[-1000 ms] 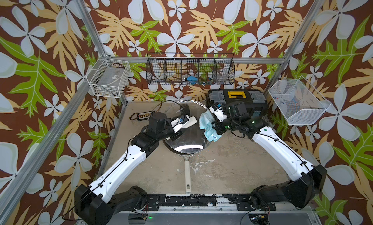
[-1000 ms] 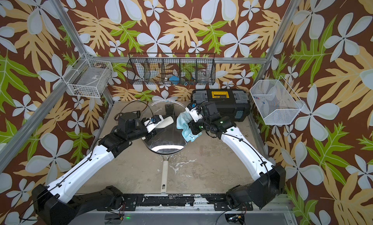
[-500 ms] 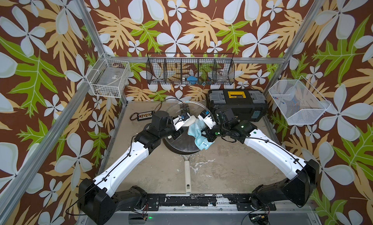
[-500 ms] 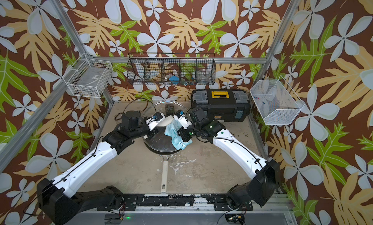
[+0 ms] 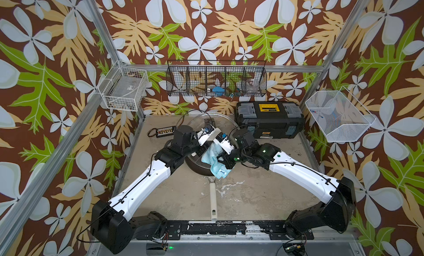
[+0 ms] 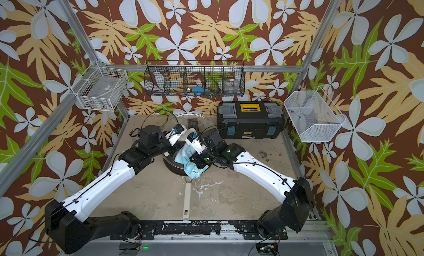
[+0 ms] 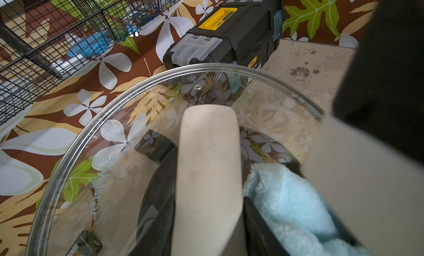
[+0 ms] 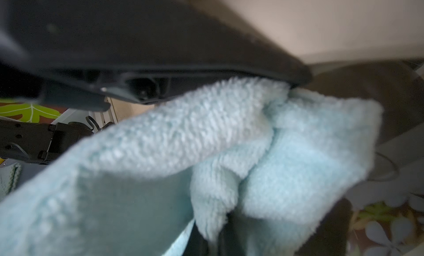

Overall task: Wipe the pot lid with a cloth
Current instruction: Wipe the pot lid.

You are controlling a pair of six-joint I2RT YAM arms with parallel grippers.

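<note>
Before the toolbox (image 5: 269, 124), cloth (image 5: 210, 155) lies against pot lid (image 7: 128, 137).

The flat grey-brown table top (image 5: 263, 192) looks worn, with white smears. A round dark pan with a long cream handle (image 5: 195, 165) sits in the middle. A black plastic toolbox with a yellow handle (image 5: 269, 122) stands at the back. A small black board with wires (image 5: 164, 131) lies near the back left corner.

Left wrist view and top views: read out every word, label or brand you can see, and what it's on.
"deli": label on the toolbox front, left wrist view.
"...star": etched on the pot lid glass, first letters unclear.
Tag on the cloth: dark print, too small to read.
Yellow latch on the toolbox: print too blurred to read.
</note>
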